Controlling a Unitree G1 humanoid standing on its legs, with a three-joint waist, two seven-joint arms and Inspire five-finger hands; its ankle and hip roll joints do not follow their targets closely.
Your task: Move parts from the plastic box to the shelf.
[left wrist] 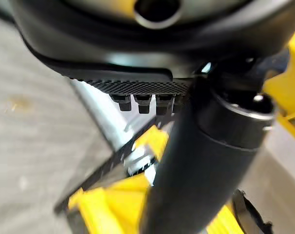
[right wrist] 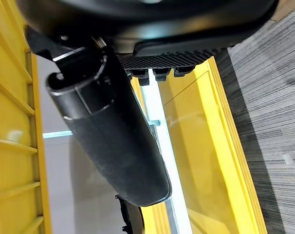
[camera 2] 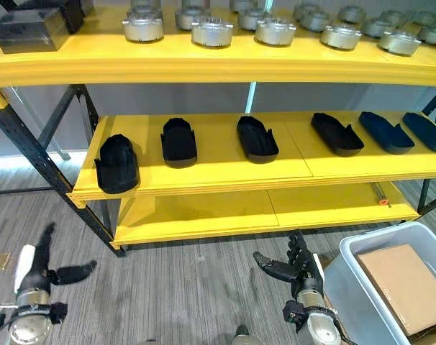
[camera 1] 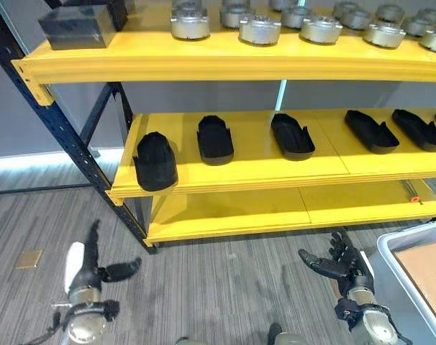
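The grey plastic box (camera 2: 380, 236) stands on the floor at the lower right, with a brown cardboard sheet (camera 2: 405, 284) lying in it. Several black moulded parts, such as one at the left end (camera 1: 155, 159) and another near the middle (camera 1: 292, 135), rest in a row on the yellow middle shelf (camera 1: 254, 164). My right hand (camera 1: 345, 267) hovers over the floor just left of the box, open, fingers spread, holding nothing. My left hand (camera 1: 88, 277) is low at the left, in front of the rack's post, open and empty; its thumb (left wrist: 206, 165) stands straight.
The top shelf (camera 1: 203, 61) carries several silver round metal parts (camera 1: 260, 29) and a dark block (camera 1: 78, 27). A dark blue rack post (camera 1: 74, 147) slants down at the left. The bottom yellow shelf (camera 1: 232, 212) sits just above the grey striped floor (camera 1: 218, 287).
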